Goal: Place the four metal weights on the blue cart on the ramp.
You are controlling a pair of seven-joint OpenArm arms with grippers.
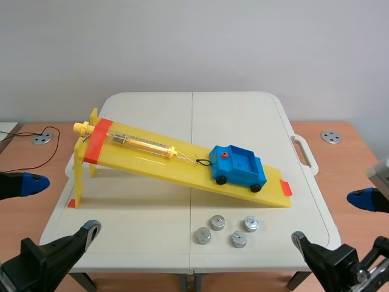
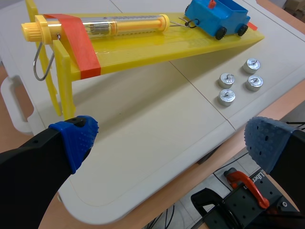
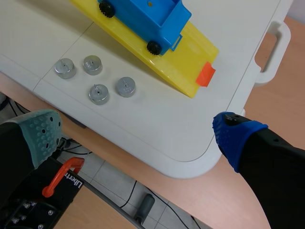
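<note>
Left pincer (image 2: 171,140), right pincer (image 3: 138,132) agape.

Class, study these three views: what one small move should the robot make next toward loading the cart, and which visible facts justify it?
Probably bring the right gripper forward and down over the nearest metal weight. It is open and empty, all four weights lie on the table beside the ramp's low end, on the right arm's side, and the blue cart carries none yet.
</note>
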